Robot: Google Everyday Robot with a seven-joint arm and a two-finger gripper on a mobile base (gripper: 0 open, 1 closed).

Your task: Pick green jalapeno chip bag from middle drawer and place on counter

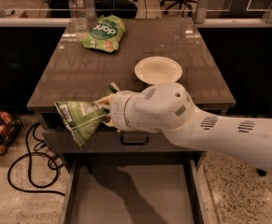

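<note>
The table (196, 55) lies just beyond the open middle drawer (131, 197), and the green jalapeno chip bag (79, 118) hangs in the air at the table's near-left edge, its long axis stretching left from the jaws, which pinch its crumpled right end.

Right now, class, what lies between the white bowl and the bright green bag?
Only bare counter separates the white bowl and bright green bag, in the camera view. The gripper holds the green jalapeno chip bag at the counter's front edge.
</note>
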